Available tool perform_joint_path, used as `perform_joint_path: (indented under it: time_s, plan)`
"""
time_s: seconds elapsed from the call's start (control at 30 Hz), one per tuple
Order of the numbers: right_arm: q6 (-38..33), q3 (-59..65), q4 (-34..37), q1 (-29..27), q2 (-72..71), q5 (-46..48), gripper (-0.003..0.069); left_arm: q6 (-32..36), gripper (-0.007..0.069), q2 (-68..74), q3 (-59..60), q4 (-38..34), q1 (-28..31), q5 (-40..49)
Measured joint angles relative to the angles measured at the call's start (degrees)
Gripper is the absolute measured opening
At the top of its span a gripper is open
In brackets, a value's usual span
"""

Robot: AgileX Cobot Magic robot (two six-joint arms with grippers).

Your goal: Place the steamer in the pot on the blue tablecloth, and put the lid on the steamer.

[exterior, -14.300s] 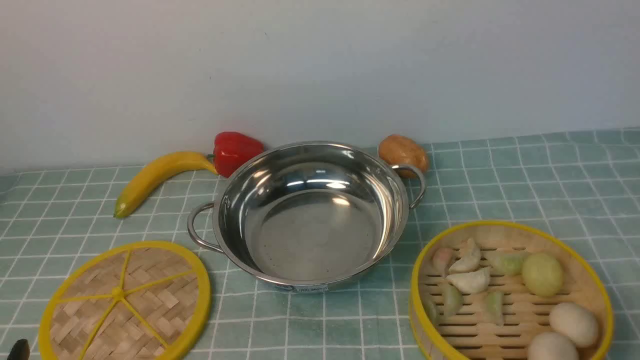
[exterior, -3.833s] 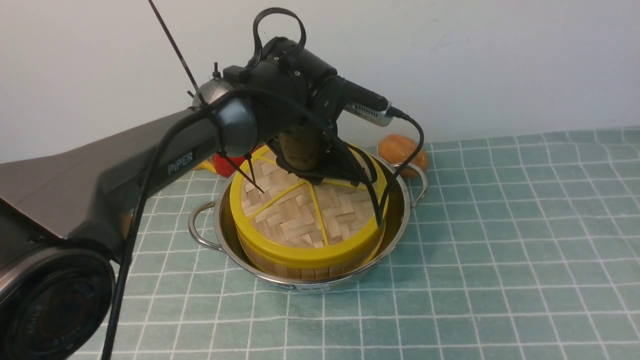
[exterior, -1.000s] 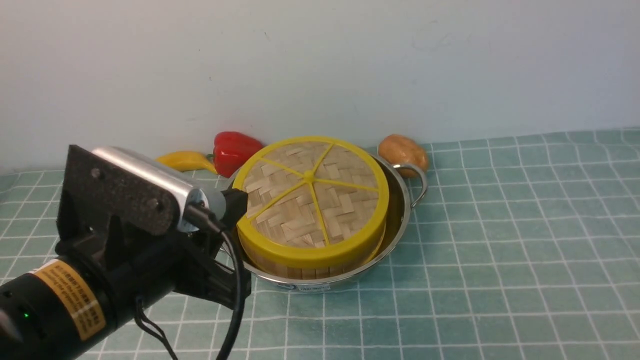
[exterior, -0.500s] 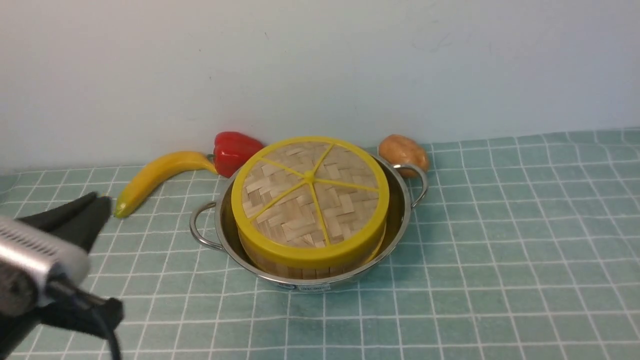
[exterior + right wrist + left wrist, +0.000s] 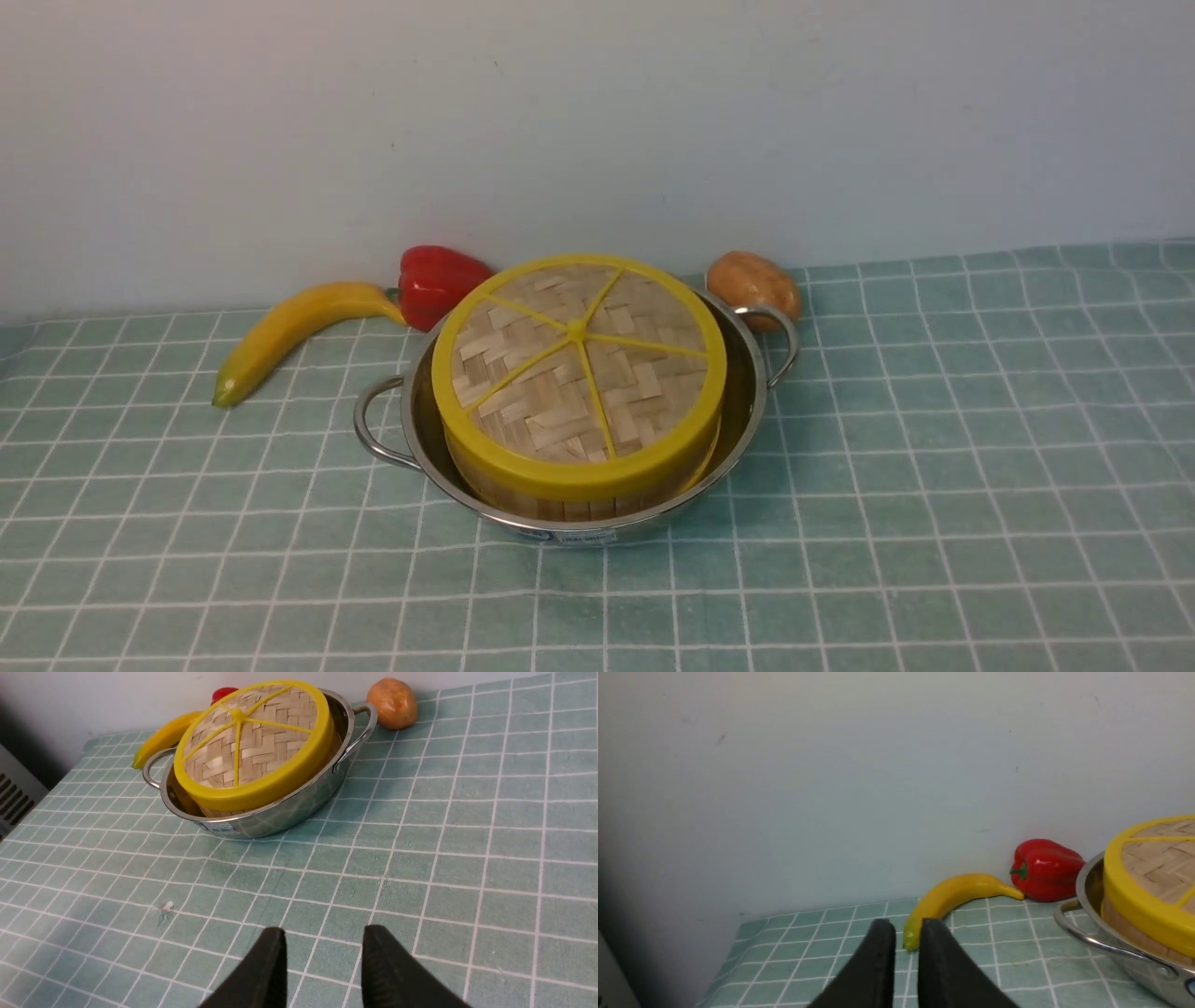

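The lid (image 5: 560,373) sits on the steamer (image 5: 588,509) in the pot (image 5: 753,401). The left gripper is nearly shut, the right stands part open, and both hold nothing.

The shiny steel pot (image 5: 583,530) stands upright on the blue, white-gridded cloth (image 5: 896,560), its two loop handles out. Inside sits the round bamboo steamer (image 5: 588,510), mostly hidden under the flat woven lid (image 5: 523,411), yellow-rimmed and five-spoked, which covers its top.
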Motion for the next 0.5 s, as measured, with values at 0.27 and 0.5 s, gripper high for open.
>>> perform_joint_path:
  time_s: [0.27,0.5]
  plan:
    - [0.0,0.0,0.0,0.0,0.0,0.0,0.0246,-0.9,0.0085,-0.3,0.0,-0.3,0.0,1.8]
    - [0.1,0.0,0.0,0.0,0.0,0.0,0.0246,-2.9,0.0094,-0.3,0.0,-4.6,0.0,-1.2]
